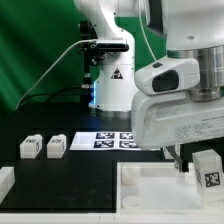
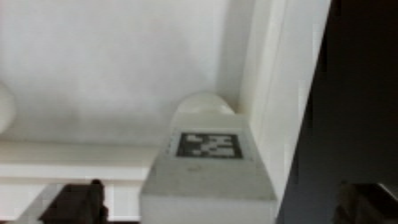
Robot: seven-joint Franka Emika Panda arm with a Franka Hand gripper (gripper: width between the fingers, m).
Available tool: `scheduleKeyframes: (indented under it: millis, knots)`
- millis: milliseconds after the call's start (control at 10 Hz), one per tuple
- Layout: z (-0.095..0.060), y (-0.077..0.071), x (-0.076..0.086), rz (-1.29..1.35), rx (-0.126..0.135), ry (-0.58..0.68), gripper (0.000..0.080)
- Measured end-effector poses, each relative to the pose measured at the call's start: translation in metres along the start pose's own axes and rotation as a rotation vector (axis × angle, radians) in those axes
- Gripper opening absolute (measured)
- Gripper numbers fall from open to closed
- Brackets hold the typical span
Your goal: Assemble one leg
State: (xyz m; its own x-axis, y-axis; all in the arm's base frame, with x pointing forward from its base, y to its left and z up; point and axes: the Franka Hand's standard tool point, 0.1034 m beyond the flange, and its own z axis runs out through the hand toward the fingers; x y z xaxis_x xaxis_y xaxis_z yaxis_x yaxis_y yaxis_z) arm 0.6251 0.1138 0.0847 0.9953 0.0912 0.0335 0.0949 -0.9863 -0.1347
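You have three legs in sight. The leg (image 1: 207, 168) stands upright in a corner of the single tabletop (image 1: 140, 200), at the exterior view's right. A spare leg (image 1: 30, 147) and a second spare leg (image 1: 56, 146) sit side by side on the black table (image 1: 70, 175), well apart from it at the left. One marker board (image 1: 114, 140) lies just beside those two. A white piece (image 1: 5, 181) is cut off at the left edge, so you cannot tell what it is. Your gripper (image 2: 217, 203) is spread wide and holds nothing. Its fingers (image 2: 75, 203) flank the leg with a gap on each side. The hand points down, low over that corner.
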Motion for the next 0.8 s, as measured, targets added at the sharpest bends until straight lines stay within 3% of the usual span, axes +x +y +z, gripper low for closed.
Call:
scheduleKeyframes:
  millis: [100,300,600,800]
  knots:
    - [0.0004,0.0008,-0.0002,0.000,0.000,-0.001,0.0623]
    - [0.0009,0.0010,-0.0004,0.000,0.000,-0.002,0.0287]
    - [0.0009,0.0012,-0.0004,0.049,0.000,-0.001,0.0290]
    - [0.0013,0.0010,0.0010,0.281,0.005,0.012,0.0290]
